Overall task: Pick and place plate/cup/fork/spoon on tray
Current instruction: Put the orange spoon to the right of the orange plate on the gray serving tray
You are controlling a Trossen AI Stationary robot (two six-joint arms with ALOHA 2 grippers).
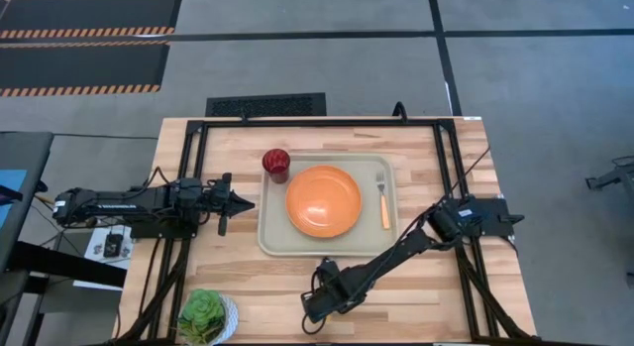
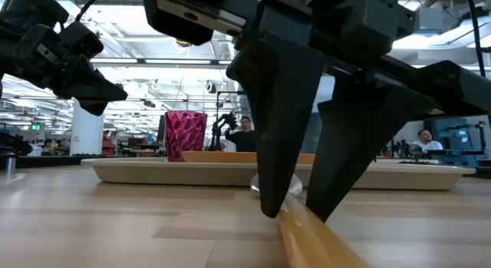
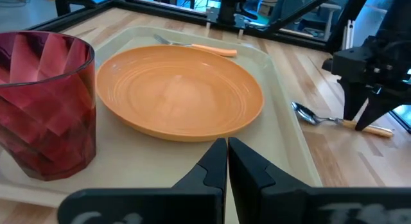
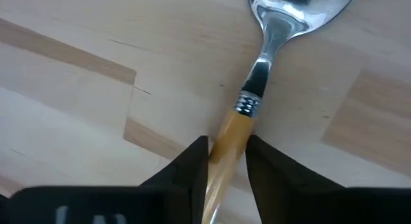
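While loaded, tray (image 1: 269, 239) with plate (image 1: 323, 200), fork (image 1: 383, 199)

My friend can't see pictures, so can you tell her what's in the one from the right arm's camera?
The right gripper has its two dark fingers on either side of the spoon's orange handle, low over the wooden table. The spoon lies flat on the wood, its shiny silver bowl pointing away from the gripper.
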